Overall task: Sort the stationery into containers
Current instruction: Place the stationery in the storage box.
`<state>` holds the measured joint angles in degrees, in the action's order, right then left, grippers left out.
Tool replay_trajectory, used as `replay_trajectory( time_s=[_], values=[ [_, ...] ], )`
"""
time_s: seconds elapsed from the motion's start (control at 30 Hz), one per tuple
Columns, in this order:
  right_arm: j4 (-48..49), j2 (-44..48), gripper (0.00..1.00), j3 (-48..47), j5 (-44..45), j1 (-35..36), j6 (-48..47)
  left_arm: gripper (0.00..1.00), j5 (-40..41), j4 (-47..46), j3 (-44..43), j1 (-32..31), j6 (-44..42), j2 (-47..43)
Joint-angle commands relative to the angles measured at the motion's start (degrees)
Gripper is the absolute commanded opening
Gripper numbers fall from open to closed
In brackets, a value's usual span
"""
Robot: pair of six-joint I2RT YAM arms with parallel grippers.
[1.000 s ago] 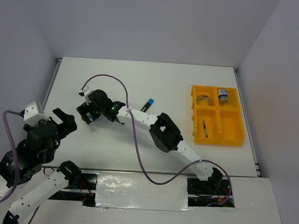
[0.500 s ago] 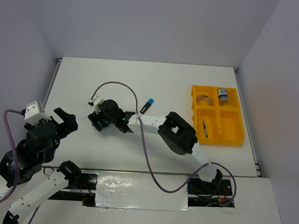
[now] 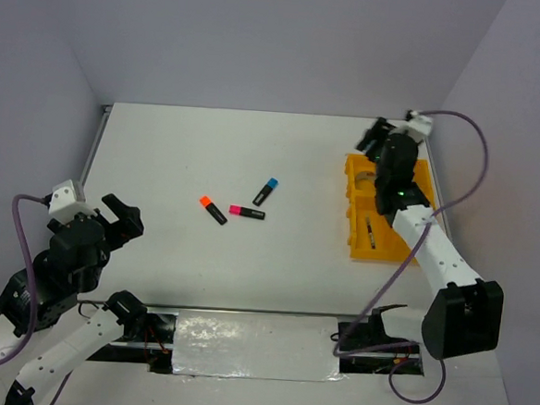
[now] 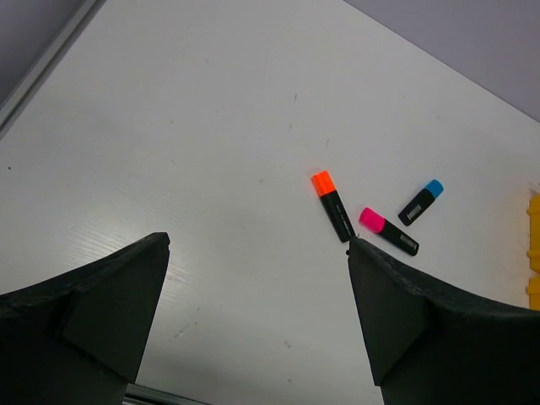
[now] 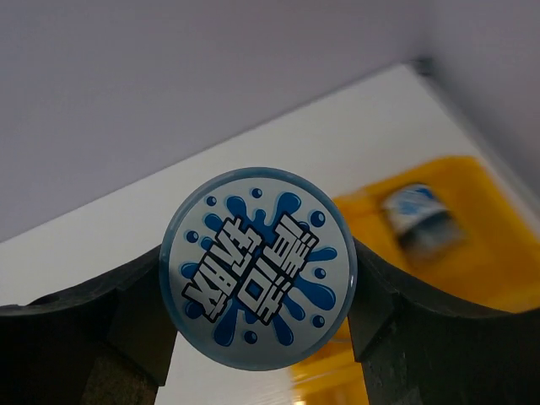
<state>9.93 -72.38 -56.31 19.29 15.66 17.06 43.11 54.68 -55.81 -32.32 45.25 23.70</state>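
White bench (image 3: 255,155), grey walls all round, nothing fancy. Right claw (image 3: 383,141) is out at about 2 o'clock, over the far end of the yellow tray (image 3: 359,250), clamped on a blue-white jar (image 5: 257,268). The wrist view shows it pinched across its full width, one finger on each side of the rim, printed face toward the camera. A tape roll (image 5: 419,218) already lies in the tray below.

Left claw (image 4: 256,245) sits at 8 o'clock, jaws wide apart, nothing in them. Not yet sorted, near the middle of the bench: orange marker (image 3: 212,209), pink marker (image 3: 246,213), blue marker (image 3: 266,191).

My guess on handling: the jar looks light and rigid, so no crushing worry. That curved rim is smooth though, and it could squirt out if the fingers aren't dead on the diameter. It may also roll if it lands on edge, so I'd let go low and flat.
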Motion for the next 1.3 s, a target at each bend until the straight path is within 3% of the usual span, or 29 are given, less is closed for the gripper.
replay_trajectory(
  time_s=[0.0,0.23,0.4,0.53,0.77,1.27],
  values=[
    [-6.1,0.2,0.25,2.0,9.2,-8.4,6.5,0.99,-1.4,-3.3,0.4,0.1,-2.2,1.4],
    [-8.7,-13.8,0.25,-8.0,17.5,-17.0,3.5,0.99,-3.2,-4.5,0.6,0.0,-3.9,2.8],
    [-7.4,-18.4,0.23,-10.2,22.2,-19.0,0.9,0.99,-3.6,-4.8,0.8,-0.2,-4.1,2.0],
    [-4.6,-17.8,0.23,-8.1,20.0,-20.9,-0.8,0.99,-3.5,-4.7,0.7,-0.2,-4.0,2.0],
    [-7.5,-22.5,0.23,-12.0,17.9,-22.3,-2.0,0.99,-4.4,-5.1,0.8,-0.3,-4.6,2.5],
    [-11.2,-24.4,0.25,-10.4,14.0,-22.8,0.1,0.99,-6.2,-6.4,1.1,-0.6,-6.1,1.2]
  ],
)
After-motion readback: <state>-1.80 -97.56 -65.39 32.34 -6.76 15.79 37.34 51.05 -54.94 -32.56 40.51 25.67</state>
